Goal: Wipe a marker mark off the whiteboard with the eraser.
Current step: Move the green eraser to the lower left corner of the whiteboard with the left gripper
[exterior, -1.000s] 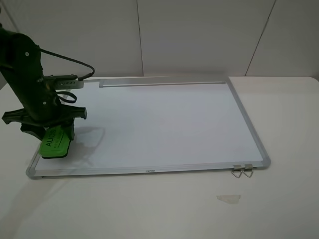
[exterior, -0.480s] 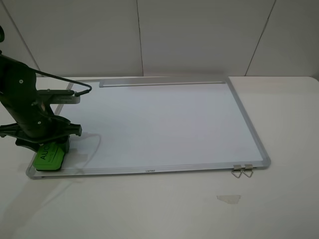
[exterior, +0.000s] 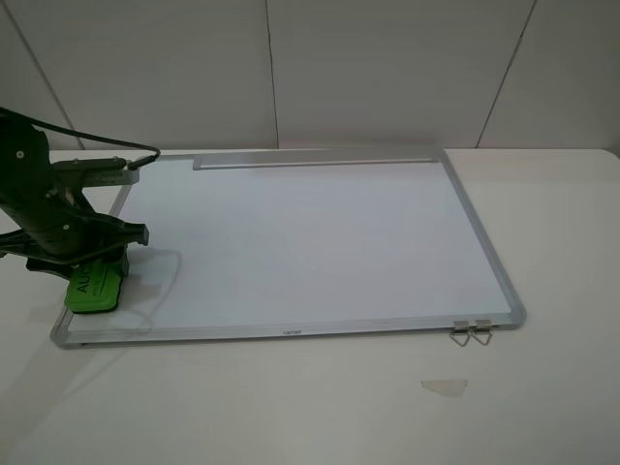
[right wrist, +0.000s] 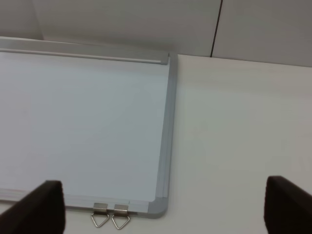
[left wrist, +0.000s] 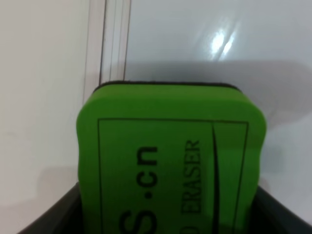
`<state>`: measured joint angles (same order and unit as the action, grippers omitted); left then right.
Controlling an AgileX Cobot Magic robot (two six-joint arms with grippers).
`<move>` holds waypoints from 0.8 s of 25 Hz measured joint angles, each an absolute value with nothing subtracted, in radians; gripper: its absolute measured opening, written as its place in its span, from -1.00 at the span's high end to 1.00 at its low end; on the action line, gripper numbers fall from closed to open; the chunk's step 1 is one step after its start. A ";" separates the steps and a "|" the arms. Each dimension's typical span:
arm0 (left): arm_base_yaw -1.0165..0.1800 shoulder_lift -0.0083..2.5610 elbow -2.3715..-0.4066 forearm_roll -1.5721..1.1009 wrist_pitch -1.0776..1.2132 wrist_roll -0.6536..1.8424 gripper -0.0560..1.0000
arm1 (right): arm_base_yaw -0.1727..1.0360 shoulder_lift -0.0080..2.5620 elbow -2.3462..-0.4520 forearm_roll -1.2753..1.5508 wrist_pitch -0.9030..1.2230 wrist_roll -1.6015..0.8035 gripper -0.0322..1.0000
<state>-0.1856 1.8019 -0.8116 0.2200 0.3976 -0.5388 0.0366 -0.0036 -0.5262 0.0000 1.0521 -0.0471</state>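
I've got the large white board with its silver aluminium frame (exterior: 291, 242) lying flat on the white table (exterior: 562, 252). My left gripper (exterior: 92, 274) is down at the board's near left corner, clamped on the small bright green eraser block (left wrist: 170, 161), which sits right against the left frame rail. I can't tell if its dark felt base touches the board. My right gripper (right wrist: 165, 207) is spread wide and holding nothing, held up off the near side of the board.
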 joint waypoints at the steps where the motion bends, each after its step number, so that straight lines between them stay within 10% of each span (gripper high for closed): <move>1: -0.186 1.802 -0.812 0.220 0.392 -0.538 -0.23 | 0.037 -0.004 -0.526 0.000 1.052 -0.047 -0.64; 20: -0.186 1.802 -0.812 0.218 0.406 -0.538 -0.37 | 0.037 -0.004 -0.526 0.000 1.052 -0.047 -0.64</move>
